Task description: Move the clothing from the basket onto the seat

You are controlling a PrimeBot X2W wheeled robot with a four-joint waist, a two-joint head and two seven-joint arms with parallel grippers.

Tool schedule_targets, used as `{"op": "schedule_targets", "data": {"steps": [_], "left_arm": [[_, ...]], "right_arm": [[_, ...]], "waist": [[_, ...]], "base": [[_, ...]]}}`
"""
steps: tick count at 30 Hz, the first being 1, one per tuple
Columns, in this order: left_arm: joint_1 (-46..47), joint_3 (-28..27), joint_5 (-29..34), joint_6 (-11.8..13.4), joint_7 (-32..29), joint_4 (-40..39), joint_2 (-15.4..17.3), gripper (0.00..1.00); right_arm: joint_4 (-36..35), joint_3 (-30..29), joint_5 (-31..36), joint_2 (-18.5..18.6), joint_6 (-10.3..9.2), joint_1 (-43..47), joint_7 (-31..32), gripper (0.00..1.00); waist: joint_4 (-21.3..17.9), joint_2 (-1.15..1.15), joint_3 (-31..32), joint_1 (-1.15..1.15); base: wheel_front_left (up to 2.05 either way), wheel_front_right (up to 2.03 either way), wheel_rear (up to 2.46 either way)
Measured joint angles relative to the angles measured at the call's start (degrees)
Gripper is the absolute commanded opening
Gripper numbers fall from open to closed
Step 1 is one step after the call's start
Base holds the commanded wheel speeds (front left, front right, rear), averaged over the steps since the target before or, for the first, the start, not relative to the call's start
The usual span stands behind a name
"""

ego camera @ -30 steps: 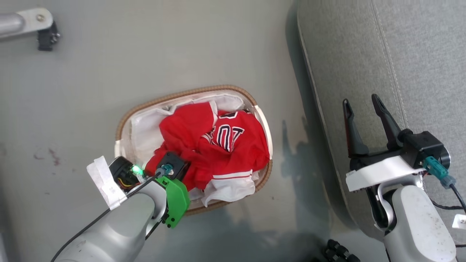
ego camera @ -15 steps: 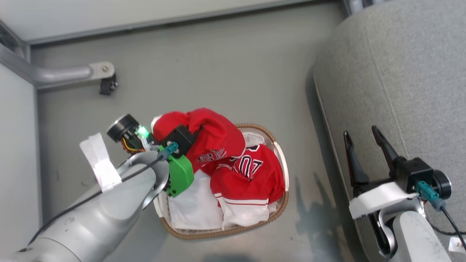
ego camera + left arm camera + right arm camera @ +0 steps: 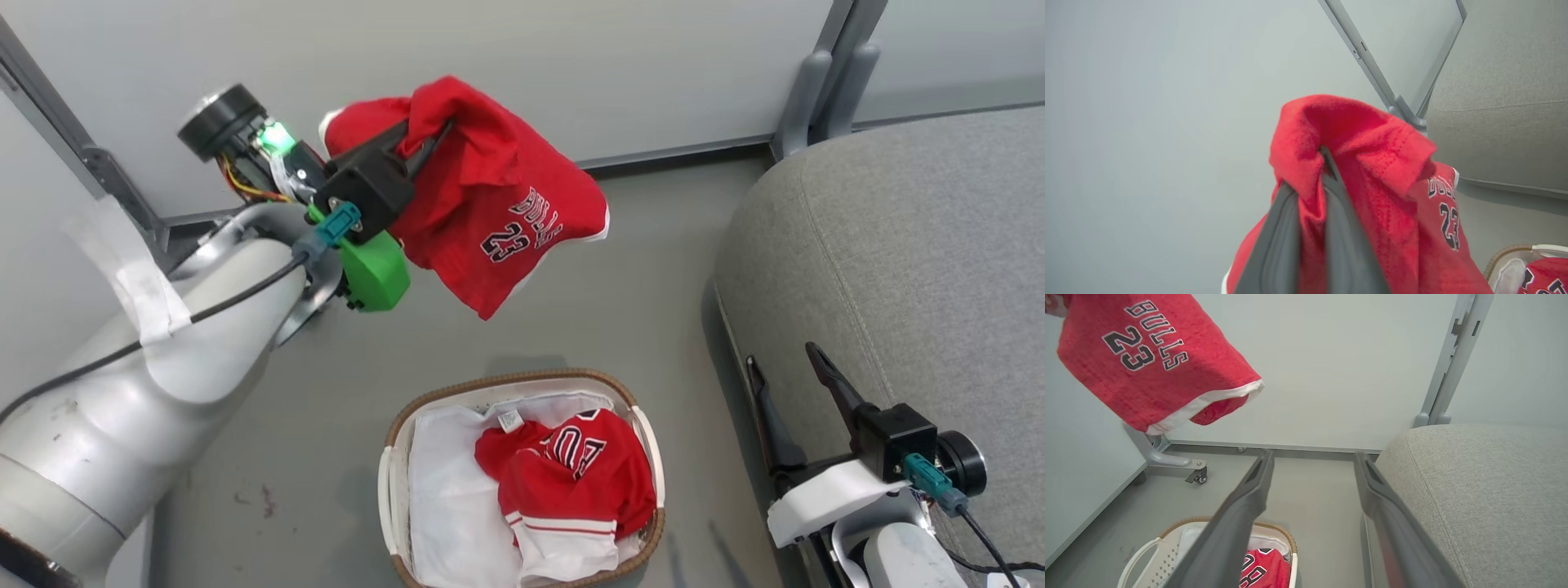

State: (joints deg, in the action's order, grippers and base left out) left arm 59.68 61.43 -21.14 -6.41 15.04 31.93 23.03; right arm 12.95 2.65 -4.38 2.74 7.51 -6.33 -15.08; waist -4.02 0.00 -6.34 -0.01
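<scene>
My left gripper (image 3: 437, 135) is shut on a bunched fold of a red "BULLS 23" garment (image 3: 498, 196), which hangs high above the floor, left of and beyond the basket. In the left wrist view the cloth (image 3: 1372, 171) wraps over the left gripper (image 3: 1310, 179). A second red garment (image 3: 571, 482) with white trim lies in the white basket (image 3: 506, 382) on its white liner (image 3: 445, 490). The grey seat (image 3: 914, 269) is at the right. My right gripper (image 3: 781, 357) is open and holds nothing, beside the seat's edge.
A pale wall panel with grey metal posts (image 3: 816, 90) stands behind the seat and floor. A frame foot with a caster (image 3: 1196, 475) sits at the far left. Bare grey floor (image 3: 620, 310) lies between basket and seat.
My left gripper has lifted the red garment out of the basket and up high. The head camera has tilted up, bringing the wall into view. The right gripper stays open.
</scene>
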Motion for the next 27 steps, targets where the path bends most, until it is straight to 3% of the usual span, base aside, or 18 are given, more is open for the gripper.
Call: {"op": "schedule_targets", "data": {"steps": [16, 27], "left_arm": [[9.2, -3.9, 3.9, -0.7, 0.1, -4.7, 0.7, 0.0], [9.5, -2.6, 4.3, -1.0, 0.1, -7.9, -0.8, 0.0]], "right_arm": [[-1.6, 7.1, 0.8, 0.0, 0.0, -3.3, 0.0, 1.0], [1.7, 11.6, -6.0, 0.1, 0.0, -11.5, 0.0, 1.0]], "waist": [[-0.3, 0.0, 5.4, 0.0], [1.2, 0.0, 5.8, 0.0]], "base": [[0.0, 0.0, 0.0], [0.0, 0.0, 0.0]]}}
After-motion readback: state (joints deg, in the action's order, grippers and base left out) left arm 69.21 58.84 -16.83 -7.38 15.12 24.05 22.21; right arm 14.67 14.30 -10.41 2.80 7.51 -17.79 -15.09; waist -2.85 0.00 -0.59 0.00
